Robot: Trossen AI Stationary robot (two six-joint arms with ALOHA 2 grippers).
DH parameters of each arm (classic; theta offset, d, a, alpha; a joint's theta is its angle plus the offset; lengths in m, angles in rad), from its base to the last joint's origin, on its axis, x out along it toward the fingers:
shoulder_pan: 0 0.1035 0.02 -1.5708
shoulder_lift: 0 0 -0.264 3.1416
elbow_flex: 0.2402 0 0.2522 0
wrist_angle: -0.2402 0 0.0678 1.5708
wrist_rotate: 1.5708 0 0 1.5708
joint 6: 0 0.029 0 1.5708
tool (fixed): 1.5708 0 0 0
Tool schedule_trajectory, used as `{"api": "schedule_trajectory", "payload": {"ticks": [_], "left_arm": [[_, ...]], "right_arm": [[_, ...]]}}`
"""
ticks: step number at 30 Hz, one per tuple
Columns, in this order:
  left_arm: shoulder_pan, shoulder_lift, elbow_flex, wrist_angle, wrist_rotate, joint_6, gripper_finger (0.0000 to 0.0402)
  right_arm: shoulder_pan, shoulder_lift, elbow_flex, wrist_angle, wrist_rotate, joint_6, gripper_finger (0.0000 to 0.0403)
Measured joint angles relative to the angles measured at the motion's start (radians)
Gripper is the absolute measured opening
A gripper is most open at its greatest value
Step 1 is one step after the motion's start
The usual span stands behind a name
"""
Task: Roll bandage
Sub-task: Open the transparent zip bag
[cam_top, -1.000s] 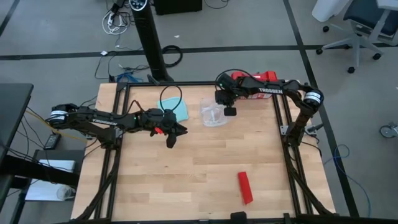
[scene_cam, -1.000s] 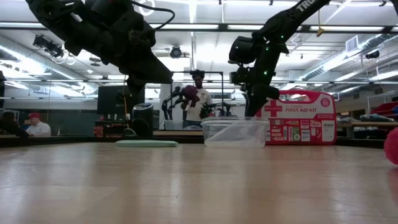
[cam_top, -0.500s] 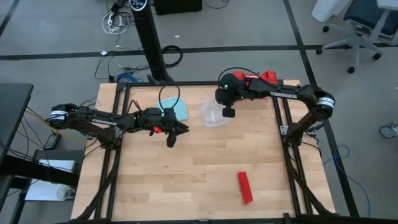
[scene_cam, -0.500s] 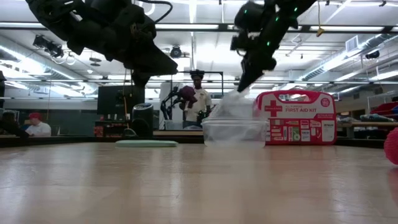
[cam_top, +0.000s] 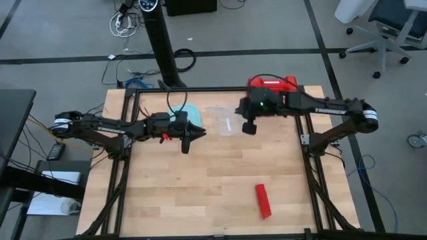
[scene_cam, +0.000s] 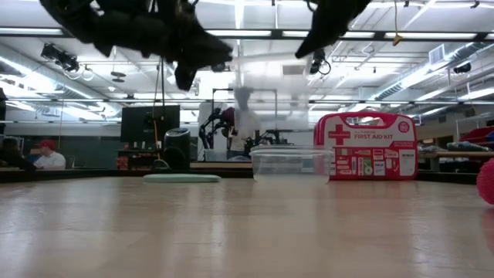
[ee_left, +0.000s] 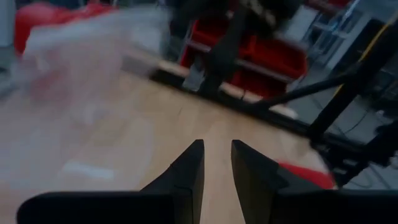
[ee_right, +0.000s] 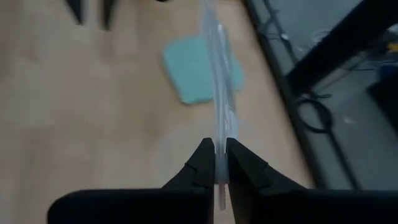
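The bright red bandage (cam_top: 263,201) lies flat on the table near the front right; it also shows at the low view's right edge (scene_cam: 487,181). My right gripper (cam_top: 248,127) is shut on a clear plastic piece (scene_cam: 270,89), held high over the table's far middle. A clear plastic container (scene_cam: 292,164) stands on the table below it. My left gripper (cam_top: 192,139) hangs open and empty above the table, left of the clear piece, well clear of the bandage. My right gripper pinches a thin edge of the clear plastic piece (ee_right: 219,121) between its two fingers, and the piece runs on edge-on beyond the fingertips. The fingers slant down from the table's right side. The piece is lifted clear of the table and of the container below.
A teal lid (cam_top: 191,112) lies flat at the far left-middle, partly under my left gripper. The hard red first-aid case (cam_top: 272,83) stands at the far edge, right of the container. Bare wood spreads between the grippers and the bandage.
My right gripper has risen and gone a little toward the near edge, lifting the clear plastic piece up off the container, which stays on the table. My left gripper has risen and gone slightly toward the table's right.
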Motion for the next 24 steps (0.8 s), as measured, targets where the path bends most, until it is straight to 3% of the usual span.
{"api": "schedule_trajectory", "payload": {"ticks": [5, 12, 20, 24], "left_arm": [[-0.04, 0.0, 0.122, -0.161, -0.018, 0.102, 0.0085], [-0.124, 0.008, 0.305, -0.516, -0.126, 0.22, 0.0085], [-0.168, 0.01, 0.314, -0.56, -0.129, 0.364, 0.0085], [-0.167, 0.041, 0.332, -0.629, -0.151, 0.333, 0.0085]], "right_arm": [[0.126, 0.026, 0.0, -0.028, 0.013, 0.156, 0.0021], [0.247, 0.113, 0.0, -0.071, 0.135, 0.344, 0.002], [0.291, 0.2, 0.0, -0.044, 0.255, 0.361, 0.002], [0.308, 0.217, 0.0, 0.01, 0.308, 0.325, 0.002]]}}
